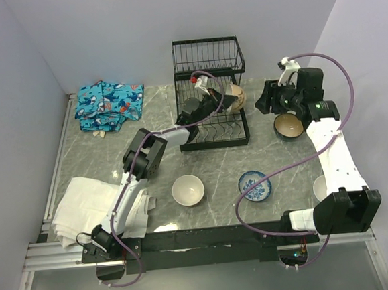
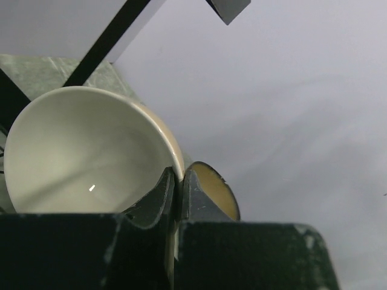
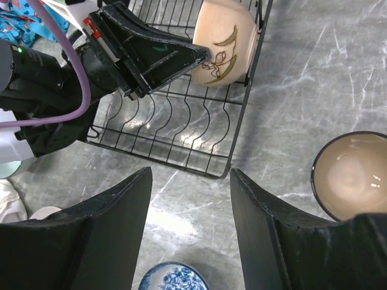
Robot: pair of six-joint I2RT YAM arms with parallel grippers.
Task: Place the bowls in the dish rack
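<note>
The left gripper [image 2: 179,181] is pinching the cream bowl [image 2: 84,151] by its rim (bowl on edge) over the dish rack [image 3: 181,130]. The right gripper [image 3: 190,175] is hovering spread, the brown bowl [image 3: 354,175] lying to its right.

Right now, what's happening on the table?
The left gripper is clamped on the rim of a cream bowl, holding it tipped on its side at the dish rack. The right gripper is open above the table beside a dark-rimmed bowl, holding nothing. A white bowl and a blue patterned bowl sit unloaded.
</note>
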